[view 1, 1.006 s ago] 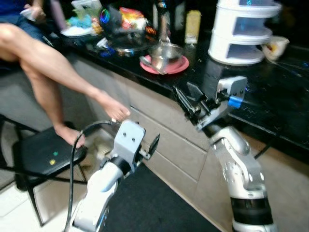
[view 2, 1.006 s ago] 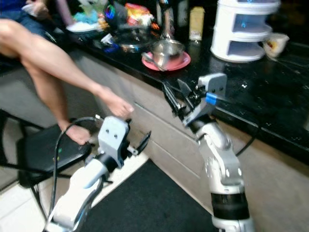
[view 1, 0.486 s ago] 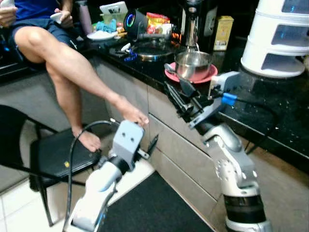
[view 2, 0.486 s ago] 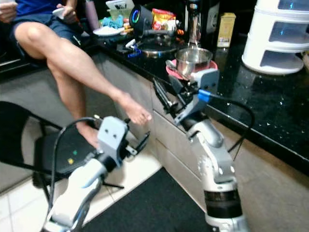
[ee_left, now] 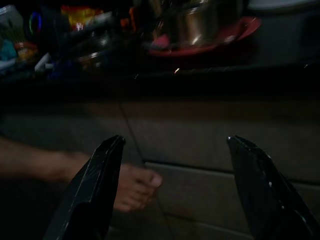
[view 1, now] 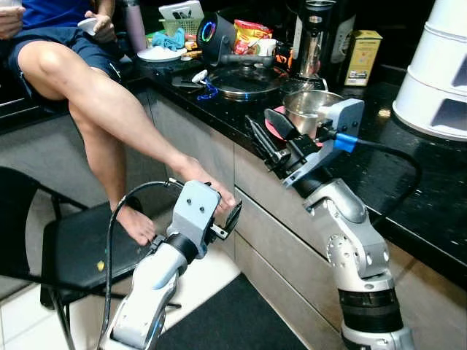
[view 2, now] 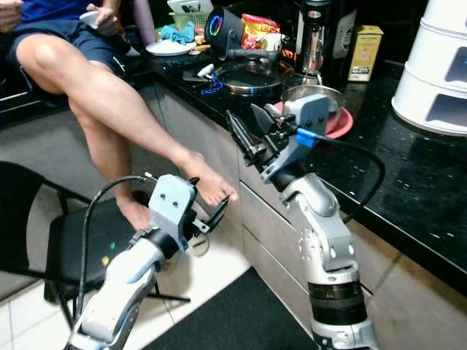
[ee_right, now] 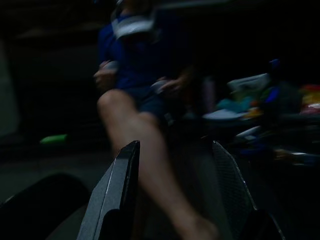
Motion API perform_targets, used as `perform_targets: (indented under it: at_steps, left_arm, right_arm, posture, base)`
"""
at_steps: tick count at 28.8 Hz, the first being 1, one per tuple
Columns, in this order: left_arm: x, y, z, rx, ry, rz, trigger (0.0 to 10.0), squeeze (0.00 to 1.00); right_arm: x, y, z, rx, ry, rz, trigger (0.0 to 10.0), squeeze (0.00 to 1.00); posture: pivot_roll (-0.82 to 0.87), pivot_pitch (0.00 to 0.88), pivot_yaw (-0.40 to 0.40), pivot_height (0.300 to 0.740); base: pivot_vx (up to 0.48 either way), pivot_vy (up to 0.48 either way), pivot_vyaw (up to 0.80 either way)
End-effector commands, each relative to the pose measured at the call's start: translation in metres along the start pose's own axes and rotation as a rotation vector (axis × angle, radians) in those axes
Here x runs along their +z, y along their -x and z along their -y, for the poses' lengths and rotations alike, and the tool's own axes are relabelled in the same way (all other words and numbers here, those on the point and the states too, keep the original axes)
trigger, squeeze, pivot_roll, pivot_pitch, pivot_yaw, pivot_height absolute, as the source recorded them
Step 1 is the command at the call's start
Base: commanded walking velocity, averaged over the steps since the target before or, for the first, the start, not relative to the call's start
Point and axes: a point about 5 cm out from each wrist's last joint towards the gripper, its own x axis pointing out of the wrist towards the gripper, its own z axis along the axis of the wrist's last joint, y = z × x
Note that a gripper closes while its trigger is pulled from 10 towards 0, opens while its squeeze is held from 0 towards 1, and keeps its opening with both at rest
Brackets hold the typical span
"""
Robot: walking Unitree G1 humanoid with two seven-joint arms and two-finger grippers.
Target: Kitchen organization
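Biggest thing in play is the black stone surface (view 1: 430, 197) running from the upper left of the frame down to the right edge, glossy and speckled, so anything set on it will probably slide easily. Top right there's a white tiered plastic organizer (view 1: 438, 73), which looks light and stiff, more awkward than heavy. A person's bare leg (view 1: 109, 124) stretches across the left half, foot resting close to the cabinet drawers (view 1: 270, 211), so the robot has little room to swing low.

For kitchen tidying the likely target is the steel pot (view 1: 312, 109), sitting on a red plate (view 2: 339, 122) near the surface's front edge, upper middle of the frame. Steel like that is rigid, smooth and a bit slippery; the rim is the obvious pinch point, since no handle can be made out. Whether it holds anything is hard to tell, so weight is a guess. The plate under it may well drag along if the pot gets nudged sideways.

The right gripper (view 1: 264, 138) hovers just in front of the pot at surface height, jaws spread apart with nothing between them. The left gripper (view 1: 232, 219) hangs low beside the drawers near the foot, jaws wide apart and empty, as its wrist view shows.

Smaller stuff crowds the back: a lidded pan (view 1: 241, 76), snack bags (view 1: 254, 33), a yellow box (view 1: 363, 58).
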Motion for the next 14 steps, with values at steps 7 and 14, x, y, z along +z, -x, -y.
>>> perform_targets:
  at_steps: [7, 14]
  left_arm:
    - [-0.0019, 0.0000, 0.0013, -0.005, 0.001, -0.009, 10.0, 0.00]
    - [-0.0021, -0.0002, 0.0014, -0.004, 0.001, -0.009, 10.0, 0.00]
  right_arm:
    - [0.0017, -0.0028, 0.0045, -0.032, 0.019, -0.017, 10.0, 0.00]
    - [0.0093, -0.0063, 0.0069, -0.051, 0.009, 0.010, 10.0, 0.00]
  posture:
    - [-0.04, 0.000, 0.028, 0.740]
    - [-0.04, 0.000, 0.025, 0.740]
  base:
    - [0.356, 0.000, 0.00]
    - [0.352, 0.000, 0.00]
